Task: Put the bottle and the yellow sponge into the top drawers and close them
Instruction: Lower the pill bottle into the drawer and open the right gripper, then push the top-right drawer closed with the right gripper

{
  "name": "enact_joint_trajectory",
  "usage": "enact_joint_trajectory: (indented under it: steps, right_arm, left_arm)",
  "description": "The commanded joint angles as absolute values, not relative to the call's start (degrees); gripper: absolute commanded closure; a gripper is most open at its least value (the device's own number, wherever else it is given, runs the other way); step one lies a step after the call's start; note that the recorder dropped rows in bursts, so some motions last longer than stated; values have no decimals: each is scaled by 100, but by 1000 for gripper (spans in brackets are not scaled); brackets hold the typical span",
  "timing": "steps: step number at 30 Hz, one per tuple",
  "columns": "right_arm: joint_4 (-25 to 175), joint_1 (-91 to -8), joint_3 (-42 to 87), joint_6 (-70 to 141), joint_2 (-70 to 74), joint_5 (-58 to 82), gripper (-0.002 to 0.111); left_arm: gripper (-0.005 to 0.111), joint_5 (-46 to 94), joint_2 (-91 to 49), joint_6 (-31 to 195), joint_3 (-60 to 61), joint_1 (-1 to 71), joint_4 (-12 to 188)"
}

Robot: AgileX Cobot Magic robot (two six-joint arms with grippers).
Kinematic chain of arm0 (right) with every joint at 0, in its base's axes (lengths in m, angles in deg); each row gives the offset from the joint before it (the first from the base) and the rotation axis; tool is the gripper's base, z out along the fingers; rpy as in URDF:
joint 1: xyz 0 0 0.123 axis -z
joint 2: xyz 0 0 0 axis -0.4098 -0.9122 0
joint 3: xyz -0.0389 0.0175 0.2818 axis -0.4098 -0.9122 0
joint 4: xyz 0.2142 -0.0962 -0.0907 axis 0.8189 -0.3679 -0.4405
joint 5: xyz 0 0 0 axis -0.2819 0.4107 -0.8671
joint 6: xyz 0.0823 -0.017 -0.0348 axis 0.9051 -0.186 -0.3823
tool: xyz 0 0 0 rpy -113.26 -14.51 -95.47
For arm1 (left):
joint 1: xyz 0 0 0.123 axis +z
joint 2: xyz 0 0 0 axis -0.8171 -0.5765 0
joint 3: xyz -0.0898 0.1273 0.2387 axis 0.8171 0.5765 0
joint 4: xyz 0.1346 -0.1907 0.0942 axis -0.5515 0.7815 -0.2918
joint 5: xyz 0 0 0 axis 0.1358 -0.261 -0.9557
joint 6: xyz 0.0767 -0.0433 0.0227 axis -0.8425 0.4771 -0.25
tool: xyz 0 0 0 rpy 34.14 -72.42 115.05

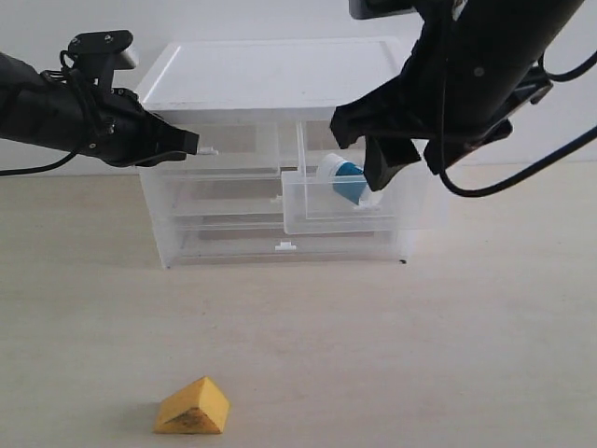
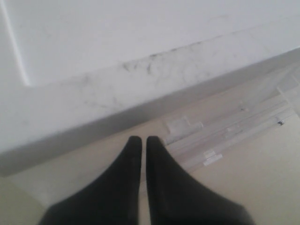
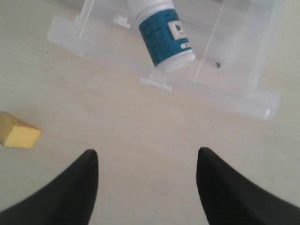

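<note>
The bottle [image 1: 341, 177] [image 3: 164, 33], white with a teal label, lies tilted inside the right top drawer [image 1: 322, 217] [image 3: 220, 96], which is pulled out. My right gripper [image 1: 370, 149] [image 3: 147, 157] hangs open and empty above that drawer's front. The left top drawer [image 1: 233, 154] is pushed in. My left gripper [image 1: 193, 144] [image 2: 141, 140] is shut on nothing, its tips close beside that drawer's small white handle tab [image 1: 208, 149] [image 2: 180, 124]. The yellow sponge [image 1: 193, 408] [image 3: 18, 131] lies on the table near the front edge, far from both grippers.
The cabinet has a white top [image 1: 270, 73] [image 2: 117, 47] and two full-width clear drawers [image 1: 280, 245] below, both pushed in. It stands on a beige table [image 1: 420, 355]. A black cable [image 1: 522, 173] loops from the right arm beside the cabinet.
</note>
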State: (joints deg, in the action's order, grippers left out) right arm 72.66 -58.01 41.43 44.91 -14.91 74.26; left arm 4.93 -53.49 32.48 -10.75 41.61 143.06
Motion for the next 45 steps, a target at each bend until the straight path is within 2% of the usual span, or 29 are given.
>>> enact_joint_trajectory:
  steps: [1,9,38,45]
  right_arm:
    - [7377,-5796,3711,4609,-1444,7121,53]
    - [7309,-5796,2883,4676,-1647,5801,53]
    - [6173,-5772,2907,5546,-2434,3144,53]
    - [6179,-5270,2907,5638,-2434,2735,53]
  left_arm:
    - [103,473,-5360,3209,-1059,4156,14313]
    - [103,473,-5360,3209,-1059,4156,14313]
    - [103,473,-5360,3209,-1059,4156,14313]
    - [103,446,-5360,3209,-1059,4156,14313]
